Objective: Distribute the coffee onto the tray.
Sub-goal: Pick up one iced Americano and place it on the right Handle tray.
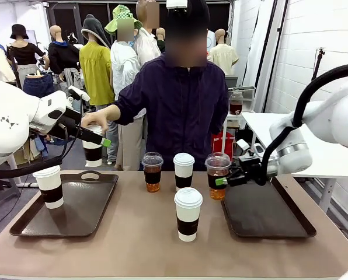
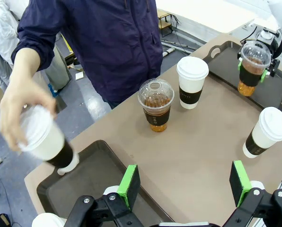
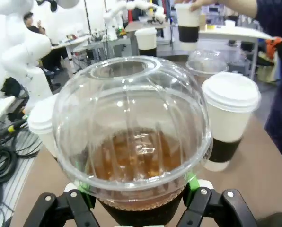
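My right gripper (image 1: 222,180) is shut on a clear dome-lidded cup of dark coffee (image 1: 218,175) at the left rim of the right tray (image 1: 273,221). The cup's dome (image 3: 131,118) rises between that gripper's fingers (image 3: 198,194). My left gripper (image 1: 101,139) is open with nothing between its green pads (image 2: 129,184). Just beside it, a person's hand (image 1: 95,119) holds a white sleeved cup (image 1: 93,149) over the far edge of the left tray (image 1: 80,216). One white cup (image 1: 49,186) stands on that tray. A clear cup (image 1: 152,172) and two white cups (image 1: 184,171) (image 1: 188,213) stand on the table between the trays.
The person in a dark jacket (image 1: 183,105) stands at the table's far side. The brown table (image 1: 139,239) has free room in front of both trays. A white side table (image 1: 331,151) stands behind my right arm.
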Action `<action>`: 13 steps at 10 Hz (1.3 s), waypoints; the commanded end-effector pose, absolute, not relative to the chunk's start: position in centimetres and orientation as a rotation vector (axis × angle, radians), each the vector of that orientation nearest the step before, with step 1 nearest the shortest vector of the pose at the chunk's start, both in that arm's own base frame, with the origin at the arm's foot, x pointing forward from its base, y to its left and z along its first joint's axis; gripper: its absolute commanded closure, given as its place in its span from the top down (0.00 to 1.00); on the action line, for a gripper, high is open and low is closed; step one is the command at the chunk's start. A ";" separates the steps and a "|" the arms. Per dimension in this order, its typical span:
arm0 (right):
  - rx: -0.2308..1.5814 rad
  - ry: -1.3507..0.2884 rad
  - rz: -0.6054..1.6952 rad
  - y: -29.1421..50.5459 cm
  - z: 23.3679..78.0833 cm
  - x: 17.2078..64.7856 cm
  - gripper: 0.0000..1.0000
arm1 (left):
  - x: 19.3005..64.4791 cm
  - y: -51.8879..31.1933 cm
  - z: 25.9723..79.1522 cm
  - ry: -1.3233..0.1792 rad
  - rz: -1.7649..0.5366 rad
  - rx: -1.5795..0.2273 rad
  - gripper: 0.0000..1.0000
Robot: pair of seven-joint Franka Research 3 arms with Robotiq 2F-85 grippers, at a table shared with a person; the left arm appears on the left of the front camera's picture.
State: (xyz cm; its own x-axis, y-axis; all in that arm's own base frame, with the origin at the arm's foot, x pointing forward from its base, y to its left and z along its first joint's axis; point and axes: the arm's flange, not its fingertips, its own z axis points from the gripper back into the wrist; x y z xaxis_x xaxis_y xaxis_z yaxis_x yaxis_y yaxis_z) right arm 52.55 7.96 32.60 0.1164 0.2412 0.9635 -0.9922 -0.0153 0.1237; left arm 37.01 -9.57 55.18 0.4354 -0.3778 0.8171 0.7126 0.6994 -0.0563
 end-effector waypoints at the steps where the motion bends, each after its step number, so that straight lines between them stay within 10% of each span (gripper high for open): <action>1: 1.110 -0.932 1.227 6.1 33.6 51.4 0.82 | 37.0 -9.4 55.2 -0.882 -0.702 -0.430 1.00; 13: 1.062 -1.013 1.273 -0.4 28.5 45.5 0.82 | 37.0 -9.4 55.2 -0.882 -0.702 -0.430 1.00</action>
